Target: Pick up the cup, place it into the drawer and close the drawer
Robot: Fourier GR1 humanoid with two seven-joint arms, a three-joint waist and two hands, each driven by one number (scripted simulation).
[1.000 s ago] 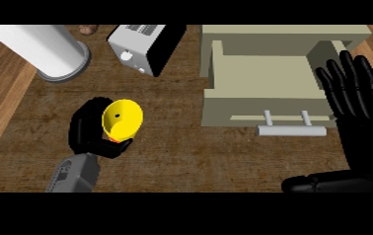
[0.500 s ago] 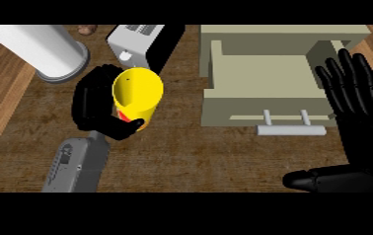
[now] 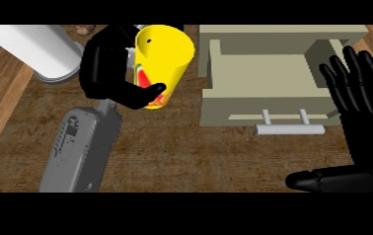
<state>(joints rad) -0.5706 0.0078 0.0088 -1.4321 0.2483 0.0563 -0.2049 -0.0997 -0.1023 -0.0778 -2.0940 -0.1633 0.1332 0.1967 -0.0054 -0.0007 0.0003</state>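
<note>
**Materials and finishes**

Counter (image 3: 182,155): dark wood, visible grain, matt. Cup (image 3: 165,61): yellow, smooth plastic look, slight sheen. Drawer (image 3: 270,76): beige, flat matt; handle (image 3: 289,129) pale grey, metal-like. Hands (image 3: 109,71) (image 3: 353,100): black, smooth. Forearm (image 3: 80,150): grey, dull. White cylinder (image 3: 40,49): smooth.

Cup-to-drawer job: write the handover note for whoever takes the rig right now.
Left hand: curled round the yellow cup, holding it above the counter, left of the drawer.
Right hand: open, fingers up, resting at the view's right edge beside the drawer.
Drawer: pulled open, nothing visible inside, handle facing the robot.
Done: cup grasped and lifted.
Left: carry the cup right over the drawer, set it inside, release, push the drawer shut.
</note>
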